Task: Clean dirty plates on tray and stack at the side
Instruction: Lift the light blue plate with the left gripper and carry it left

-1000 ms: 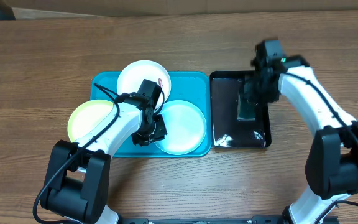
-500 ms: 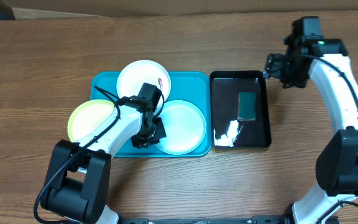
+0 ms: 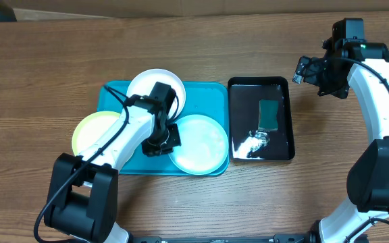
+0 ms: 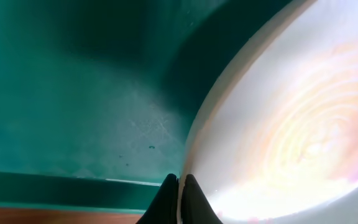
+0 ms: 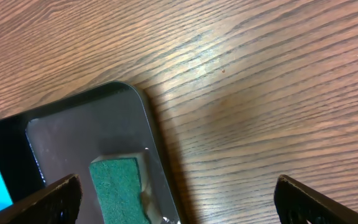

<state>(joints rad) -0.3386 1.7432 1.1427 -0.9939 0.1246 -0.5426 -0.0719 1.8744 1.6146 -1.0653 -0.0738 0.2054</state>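
The teal tray (image 3: pixel 113 93) holds a white plate (image 3: pixel 147 84) at the back, a yellow-green plate (image 3: pixel 93 131) hanging over its left rim, and an aqua plate (image 3: pixel 201 145) at the front right. My left gripper (image 3: pixel 159 140) is shut on the aqua plate's left rim. In the left wrist view the fingers (image 4: pixel 166 200) pinch that pale rim (image 4: pixel 278 124) above the tray floor (image 4: pixel 73 93). My right gripper (image 3: pixel 309 69) hovers open over bare table, right of the black tray's far corner, with nothing between its fingertips (image 5: pixel 188 202).
A glossy black tray (image 3: pixel 242 101) stands right of the teal tray, with a green sponge (image 3: pixel 269 113) in it and a white glare of light on its floor. The sponge (image 5: pixel 118 186) lies in that black tray (image 5: pixel 73 124) at the lower left of the right wrist view. Brown wooden table lies all around.
My right gripper let go of the sponge, opened wide and moved up and right off the black tray. My left gripper shut on the aqua plate's rim, and that plate shifted slightly toward the front.
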